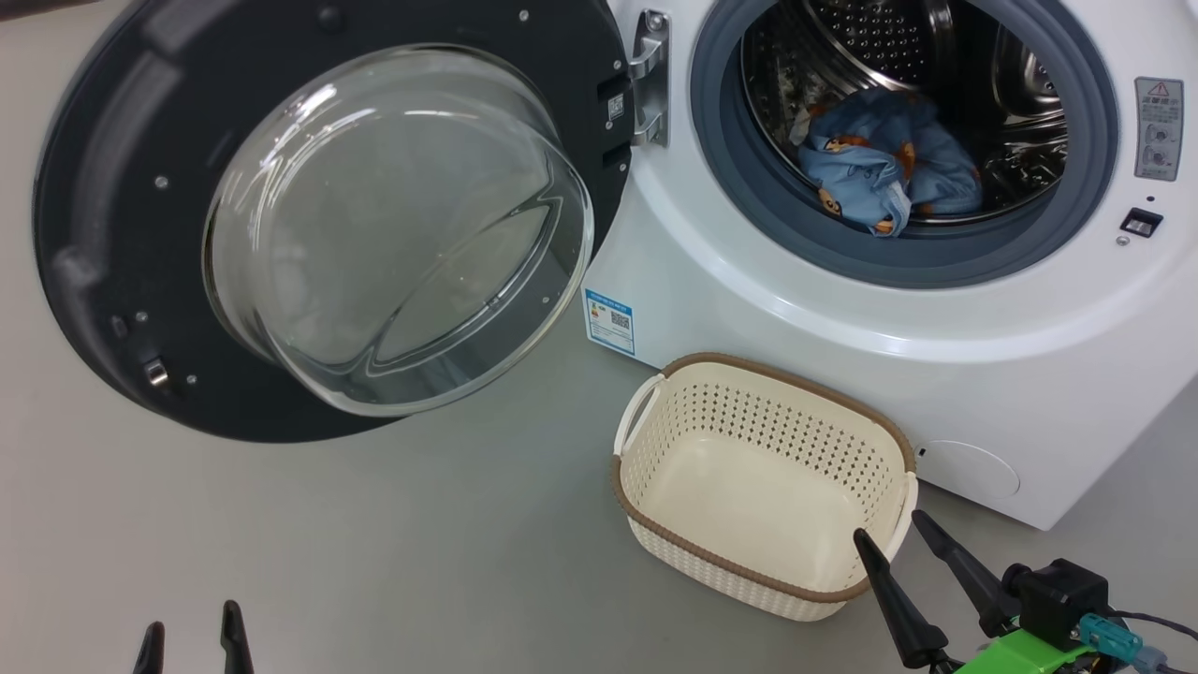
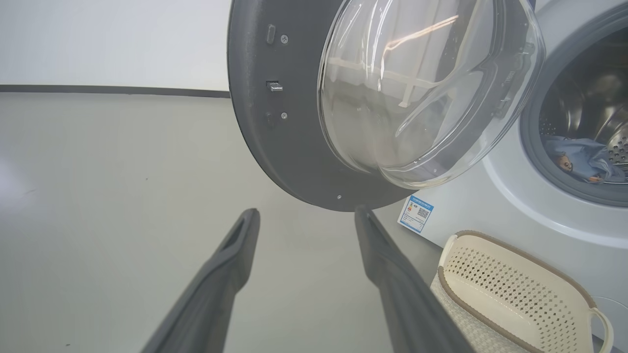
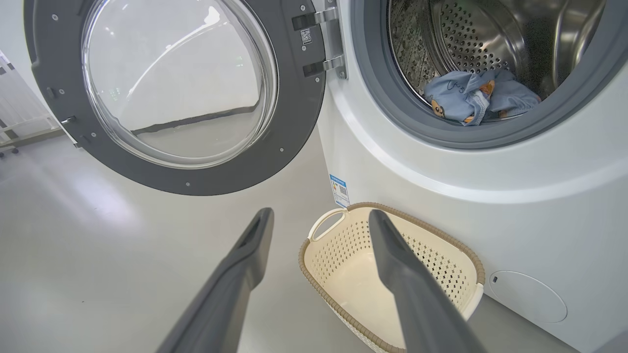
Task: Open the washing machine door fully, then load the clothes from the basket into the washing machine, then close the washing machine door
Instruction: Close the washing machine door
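Note:
The washing machine [image 1: 842, 309] stands with its door [image 1: 112, 187] swung wide open to the left, glass bowl [image 1: 393, 225] bulging toward me. Light blue clothes [image 1: 880, 164] lie inside the steel drum, also seen in the right wrist view as clothes [image 3: 471, 95] and in the left wrist view as clothes [image 2: 584, 159]. The cream basket [image 1: 655, 412] sits on the floor before the machine with nothing inside. My right gripper [image 1: 889, 524] is open, its tips over the basket's near right rim. My left gripper [image 1: 192, 622] is open low at the left, below the door [image 2: 255, 122].
Grey floor [image 1: 374, 543] spreads left of the basket and under the door. A blue label [image 1: 609, 321] is low on the machine's front. A pale wall with a dark baseboard [image 2: 113, 89] lies beyond the door.

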Robot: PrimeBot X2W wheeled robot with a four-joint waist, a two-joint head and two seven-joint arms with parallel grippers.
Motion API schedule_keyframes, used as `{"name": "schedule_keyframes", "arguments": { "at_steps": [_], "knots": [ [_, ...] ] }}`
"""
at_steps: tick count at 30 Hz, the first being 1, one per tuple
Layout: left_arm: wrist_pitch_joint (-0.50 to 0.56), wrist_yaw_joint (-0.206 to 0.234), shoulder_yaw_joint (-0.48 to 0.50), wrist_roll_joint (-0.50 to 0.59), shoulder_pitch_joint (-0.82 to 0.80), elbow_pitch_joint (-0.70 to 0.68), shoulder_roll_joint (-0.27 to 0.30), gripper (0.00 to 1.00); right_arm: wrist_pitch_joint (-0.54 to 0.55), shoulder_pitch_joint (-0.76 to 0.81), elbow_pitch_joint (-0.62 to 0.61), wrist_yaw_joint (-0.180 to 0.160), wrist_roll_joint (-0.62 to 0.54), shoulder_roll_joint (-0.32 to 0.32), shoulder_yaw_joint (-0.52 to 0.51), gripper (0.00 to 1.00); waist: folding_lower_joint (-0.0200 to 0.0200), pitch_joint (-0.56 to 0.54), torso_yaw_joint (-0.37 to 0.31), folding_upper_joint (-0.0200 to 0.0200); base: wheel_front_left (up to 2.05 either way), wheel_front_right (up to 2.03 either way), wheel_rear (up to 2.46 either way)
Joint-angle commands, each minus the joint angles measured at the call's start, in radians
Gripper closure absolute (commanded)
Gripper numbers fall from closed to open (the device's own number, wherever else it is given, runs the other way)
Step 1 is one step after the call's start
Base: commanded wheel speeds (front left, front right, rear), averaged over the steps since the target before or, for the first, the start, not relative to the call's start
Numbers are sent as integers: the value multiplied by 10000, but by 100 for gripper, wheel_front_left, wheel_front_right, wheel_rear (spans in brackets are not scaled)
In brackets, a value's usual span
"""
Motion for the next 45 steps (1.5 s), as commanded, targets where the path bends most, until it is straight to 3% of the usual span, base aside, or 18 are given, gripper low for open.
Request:
{"name": "schedule_keyframes", "arguments": {
  "at_steps": [1, 9, 10, 11, 12, 13, 16, 19, 23, 27, 33, 37, 40, 45],
  "knots": [
    [-63, 83, 358, -101, -64, -327, 129, 0, -48, -373, -155, 16, 168, -198, 261, 0, 0, 46, 31, 0, 0, 0, 0],
    [-63, 204, 371, -363, -27, -548, 129, 0, -48, -519, -81, 16, 255, -268, 408, 0, 0, 94, 46, 0, 0, 0, 0],
    [-63, 197, 414, -372, -66, -613, 129, 22, -48, -511, -75, 16, 266, -263, 403, 0, 0, 101, 41, 0, 0, 0, 0],
    [-63, 190, 483, -415, -124, -700, 129, 54, -48, -497, -73, 16, 272, -255, 387, 0, 0, 105, 36, 0, 0, 0, 0],
    [-63, 175, 577, -477, -195, -798, 129, 72, -48, -474, -74, 16, 274, -242, 360, 0, 0, 113, 30, 0, 0, 0, 0],
    [-63, 148, 691, -476, -284, -933, 129, 100, -48, -444, -80, 16, 271, -226, 327, 0, 0, 125, 21, 0, 0, 0, 0],
    [-63, -62, 1217, -414, -687, -1500, 129, 100, -48, -337, -133, 16, 236, -178, 186, 0, 0, 180, -5, 0, 0, 0, 0],
    [-63, -593, 1932, -192, -1353, -2078, 182, 100, -48, -198, -209, 16, 188, -141, -14, 0, 0, 254, -29, 0, 0, 0, 0],
    [-63, -1190, 2797, -552, -2777, -2287, 772, 100, -48, -39, -317, 16, 115, -98, -246, 0, 0, 369, -69, 0, 0, 0, 0],
    [-63, -1425, 3337, -2104, -4931, -1099, 2178, 100, -48, 86, -498, 16, 16, -6, -498, 0, 0, 581, -227, 0, 0, 0, 0],
    [132, -1438, 2731, -4273, -6865, 1362, 4258, 100, -48, -106, -657, 16, -86, -4, -443, 0, 0, 1040, -628, 0, 0, 0, 0],
    [915, -1440, 2354, -6031, -8133, 3142, 5384, 100, -48, -281, -706, 16, -114, -43, -395, 0, 0, 1340, -853, 0, 0, 0, 0],
    [1993, -1440, 2017, -7247, -8828, 4189, 5985, 100, -48, -377, -726, 16, -108, -96, -383, 0, 0, 1514, -992, 0, 0, 0, 0],
    [4125, -1441, 1586, -8866, -9658, 5413, 6457, 100, -48, -468, -763, 16, -103, -239, -373, 0, 0, 1797, -1152, 0, 0, 0, 0]
  ]
}}
